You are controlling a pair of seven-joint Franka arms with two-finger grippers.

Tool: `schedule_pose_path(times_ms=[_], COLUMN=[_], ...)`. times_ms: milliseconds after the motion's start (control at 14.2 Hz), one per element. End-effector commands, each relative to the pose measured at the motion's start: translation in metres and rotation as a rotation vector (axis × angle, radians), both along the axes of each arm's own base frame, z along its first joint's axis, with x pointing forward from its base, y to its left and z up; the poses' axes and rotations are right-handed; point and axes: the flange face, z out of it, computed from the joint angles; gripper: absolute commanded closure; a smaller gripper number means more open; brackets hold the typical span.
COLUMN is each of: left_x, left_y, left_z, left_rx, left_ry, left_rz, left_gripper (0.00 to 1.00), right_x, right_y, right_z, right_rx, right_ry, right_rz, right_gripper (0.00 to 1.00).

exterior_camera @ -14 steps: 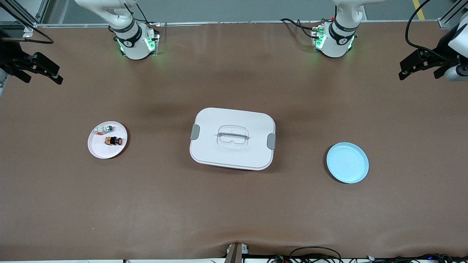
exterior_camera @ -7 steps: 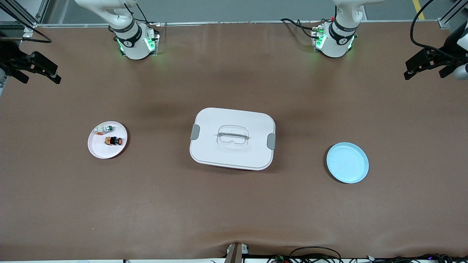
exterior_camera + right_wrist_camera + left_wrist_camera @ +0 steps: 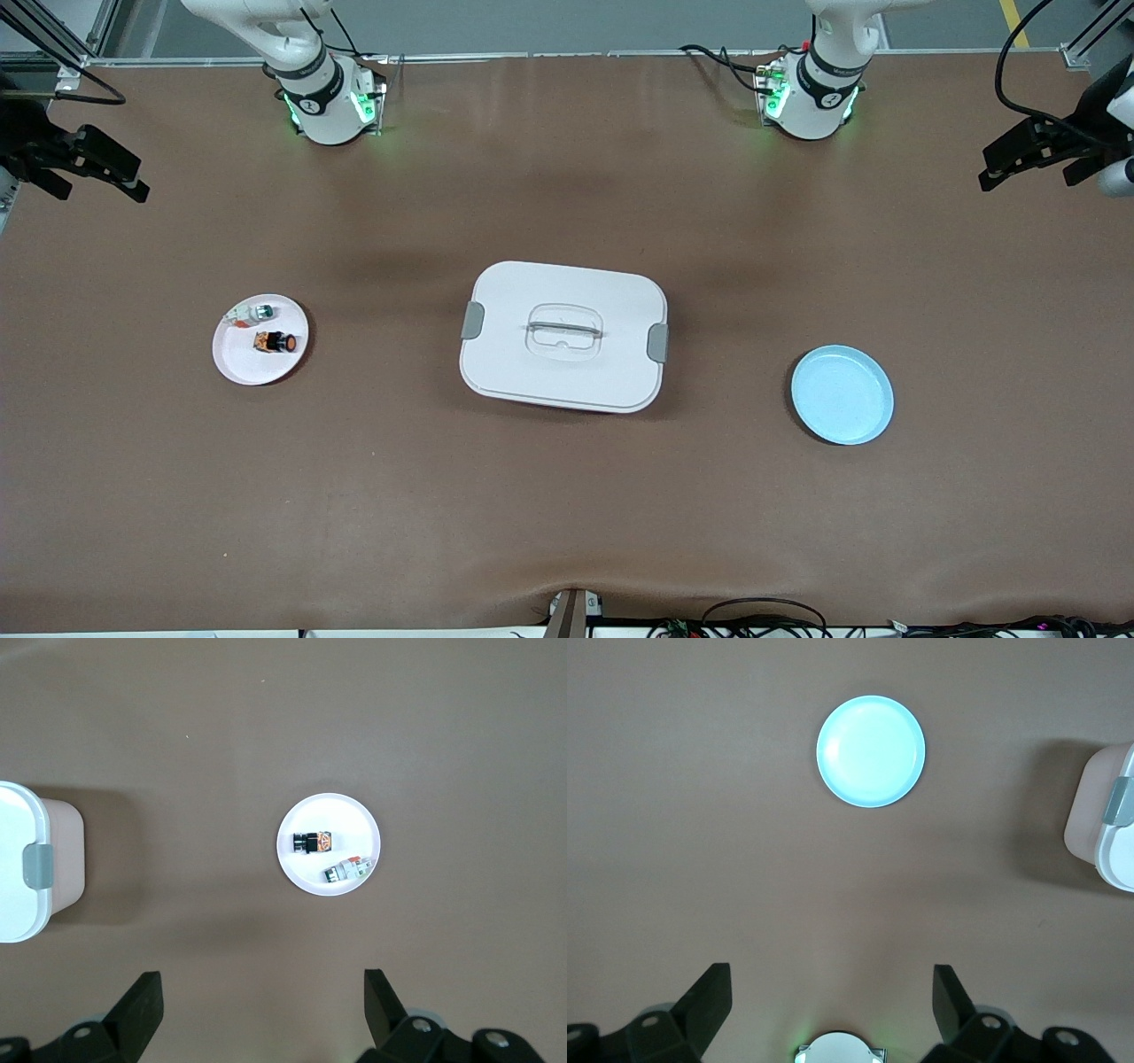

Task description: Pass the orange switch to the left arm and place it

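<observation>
Orange switch (image 3: 274,341): laid on its side on a white plate (image 3: 244,363) toward the right arm's end of the bench (image 3: 567,514). Its long axis is set roughly along the bench's length; the black cap is turned toward the box (image 3: 563,336), the orange body toward the right arm's end. No contact with either pincer is seen.

Small white-and-green part (image 3: 252,312): placed on the same plate, just beside the switch and farther from the front camera, not touching it.

Box: white, lidded, with grey side latches, set at the middle of the bench between the two plates and well apart from both.

Light blue plate (image 3: 842,394): set toward the left arm's end of the bench, nothing seen on it.

Right pincer (image 3: 111,173): held in the air at the edge of the bench at the right arm's end, well apart from the switch. In the right wrist view its fingers (image 3: 142,1005) are seen spread wide with nothing between them, and the switch (image 3: 313,842) is shown on its plate (image 3: 306,877) well ahead of them.

Left pincer (image 3: 1019,161): held in the air at the edge of the bench at the left arm's end, farthest from the switch. Its fingers (image 3: 713,1001) are seen spread wide and empty, with the blue plate (image 3: 871,751) ahead of them.
</observation>
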Motion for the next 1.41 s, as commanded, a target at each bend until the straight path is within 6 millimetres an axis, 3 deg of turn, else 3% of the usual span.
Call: schedule_pose_path(times_ms=[0,565,1342], left_x=[-0.002,0.005,0.009], left_y=[0.003,0.010,0.001], left_z=[0.005,-0.007,-0.009], left_rx=[0.017,0.016,0.015], left_ry=[0.007,0.025,0.013], left_rz=[0.015,0.025,0.008], left_gripper=[0.00,0.00,0.00], right_x=[-0.007,-0.005,-0.005], right_y=[0.000,0.001,0.000], right_z=[0.005,0.005,0.005], right_rx=[0.016,0.011,0.007], right_ry=[0.000,-0.009,-0.012], right_rz=[-0.033,-0.017,-0.017], right_gripper=[0.00,0.00,0.00])
